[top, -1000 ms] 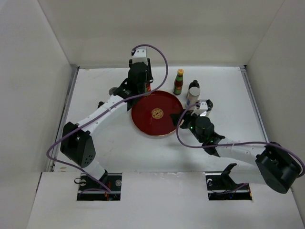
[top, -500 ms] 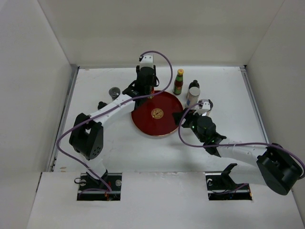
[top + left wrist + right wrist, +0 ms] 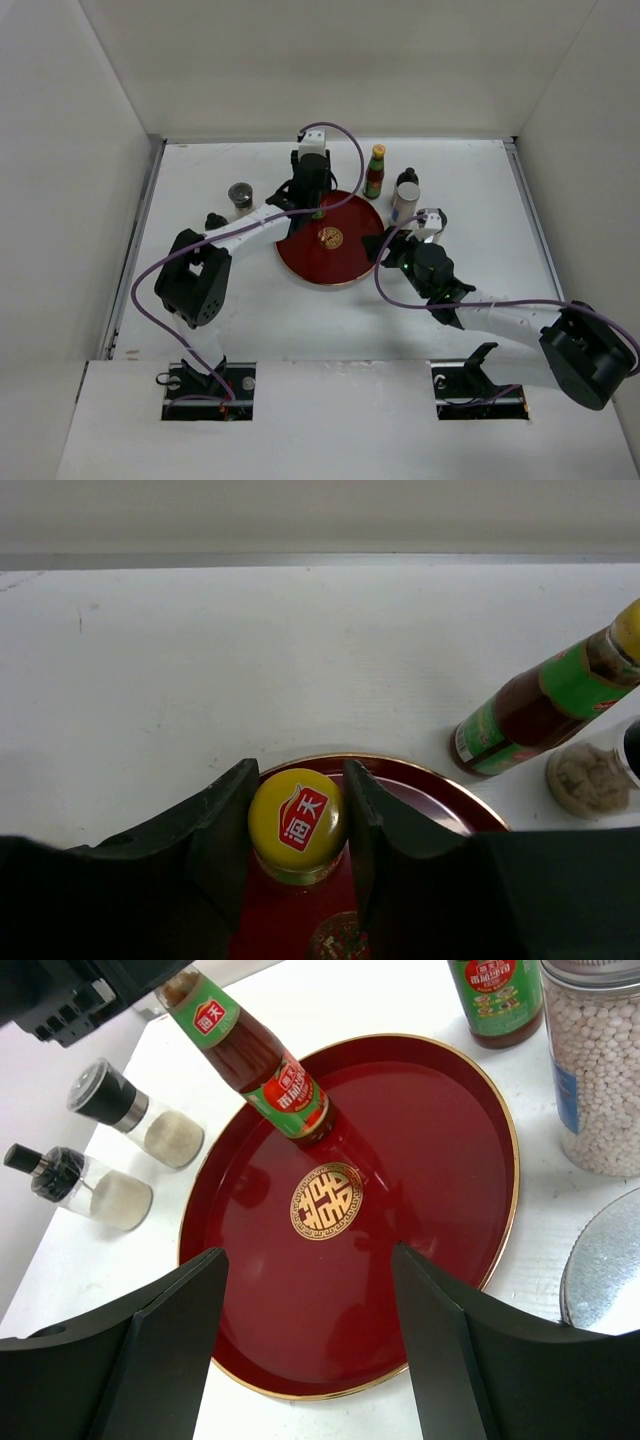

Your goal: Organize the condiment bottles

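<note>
My left gripper (image 3: pixel 297 825) is shut on the yellow cap of a red sauce bottle (image 3: pixel 258 1063) with a green neck. The bottle's base is at the far side of the round dark-red tray (image 3: pixel 400 1210); I cannot tell whether it touches. From above, the left gripper (image 3: pixel 315 205) hides this bottle. My right gripper (image 3: pixel 310 1340) hangs open over the tray's right rim, nothing between its fingers. A second sauce bottle (image 3: pixel 375 172) stands upright behind the tray. Beside it is a jar of white beads (image 3: pixel 600 1080).
Two black-capped shakers (image 3: pixel 135 1110) (image 3: pixel 75 1185) stand left of the tray. A silver lid (image 3: pixel 605 1270) sits by my right gripper. White walls enclose the table on three sides.
My left arm has swung right with the sauce bottle, from the tray's far-left rim to over the tray, uncovering one of the shakers. The right arm has barely moved.
</note>
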Robot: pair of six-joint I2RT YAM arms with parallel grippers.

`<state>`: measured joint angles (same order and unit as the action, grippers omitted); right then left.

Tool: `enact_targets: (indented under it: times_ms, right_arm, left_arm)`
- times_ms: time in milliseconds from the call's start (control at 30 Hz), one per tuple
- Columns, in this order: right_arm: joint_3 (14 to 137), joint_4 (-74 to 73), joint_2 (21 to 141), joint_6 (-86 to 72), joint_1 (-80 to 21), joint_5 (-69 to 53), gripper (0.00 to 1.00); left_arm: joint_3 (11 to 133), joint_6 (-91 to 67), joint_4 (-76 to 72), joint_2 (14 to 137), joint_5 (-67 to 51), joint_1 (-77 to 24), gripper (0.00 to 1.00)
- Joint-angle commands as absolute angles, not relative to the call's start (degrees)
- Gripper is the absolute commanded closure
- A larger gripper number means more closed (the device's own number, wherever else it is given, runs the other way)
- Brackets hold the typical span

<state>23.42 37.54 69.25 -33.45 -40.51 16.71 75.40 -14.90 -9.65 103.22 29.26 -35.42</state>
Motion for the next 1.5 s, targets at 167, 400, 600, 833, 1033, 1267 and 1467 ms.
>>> enact_targets:
  times_ms: [167,400,600,833,1033,1267,1467]
  right_arm:
    - [23.2,39.81,67.94,-33.49,-40.65,17.4,0.25]
    - [23.64,39.55,66.54,-31.64,-40.73,17.14,0.24]
    - [24.34,39.46,64.86,-29.36,-43.46,16.87,0.57]
    - [28.99,32.27,65.13,-29.44,-43.99,17.58,0.83]
    - [38.21,23.75,69.33,-27.26,-42.41,19.42,0.73]
    - [53.07,16.88,80.58,-21.72,-34.24,20.57,0.54]
    - [66.6,11.69,89.9,-14.95,-29.76,21.09,0.41]
  left_arm:
    - [69.17,-15.12,-21.97,99.15,32.43,-35.9,0.44]
    - [64.78,-15.03,-24.34,91.6,32.43,-36.96,0.11]
    - [54.34,-15.82,-31.37,79.21,32.96,-37.31,0.11]
    - [41.07,-20.64,-31.47,68.39,37.53,-40.64,0.72]
    - [29.29,-29.6,-31.72,65.22,34.64,-42.41,0.78]
    - [20.58,-37.96,-37.52,64.34,27.52,-39.95,0.79]
    - [15.65,-41.66,-45.69,65.39,22.24,-39.33,0.8]
